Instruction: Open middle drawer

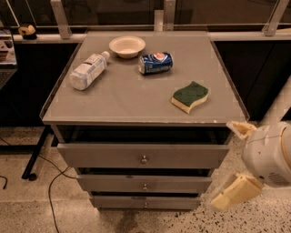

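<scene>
Speckled terrazzo floor (pixel 27 214) spreading underneath, black cable (pixel 50 191) trailing across it at left, dark glass panels (pixel 113 11) and pale metal posts (pixel 60 18) running behind the counter (pixel 136 100), dim warm light falling, my gripper (pixel 223 166) hanging at lower right, fingers (pixel 236 193) spreading apart.

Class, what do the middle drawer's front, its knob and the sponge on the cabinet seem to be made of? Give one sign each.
Middle drawer: likely painted metal or laminate, flat matte grey. Its knob: metal, small bright glint. Sponge: soft foam, pale base under a green scouring layer. The gripper hangs right of the drawers, fingers open.
</scene>
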`<state>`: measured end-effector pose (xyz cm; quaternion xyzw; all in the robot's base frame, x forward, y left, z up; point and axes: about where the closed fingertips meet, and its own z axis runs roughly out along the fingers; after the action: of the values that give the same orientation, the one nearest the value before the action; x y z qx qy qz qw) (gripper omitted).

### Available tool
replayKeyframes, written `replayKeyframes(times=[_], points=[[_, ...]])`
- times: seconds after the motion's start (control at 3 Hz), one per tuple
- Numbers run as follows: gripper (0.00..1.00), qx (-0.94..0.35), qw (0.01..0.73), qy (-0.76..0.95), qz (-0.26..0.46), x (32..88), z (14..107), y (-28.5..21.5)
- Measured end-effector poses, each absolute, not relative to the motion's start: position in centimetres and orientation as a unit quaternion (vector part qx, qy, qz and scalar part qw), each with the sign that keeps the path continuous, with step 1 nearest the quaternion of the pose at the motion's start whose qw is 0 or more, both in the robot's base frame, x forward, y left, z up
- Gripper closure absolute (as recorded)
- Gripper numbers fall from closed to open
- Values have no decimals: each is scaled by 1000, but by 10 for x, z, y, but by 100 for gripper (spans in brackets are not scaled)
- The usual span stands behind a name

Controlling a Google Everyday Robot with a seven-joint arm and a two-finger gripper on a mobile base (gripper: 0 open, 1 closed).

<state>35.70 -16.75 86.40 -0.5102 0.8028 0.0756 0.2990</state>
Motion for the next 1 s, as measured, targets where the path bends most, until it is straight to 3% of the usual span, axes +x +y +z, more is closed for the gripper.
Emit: replayKeyframes(times=[1.0], points=[[0,-489,322,790,184,335,771,-171]])
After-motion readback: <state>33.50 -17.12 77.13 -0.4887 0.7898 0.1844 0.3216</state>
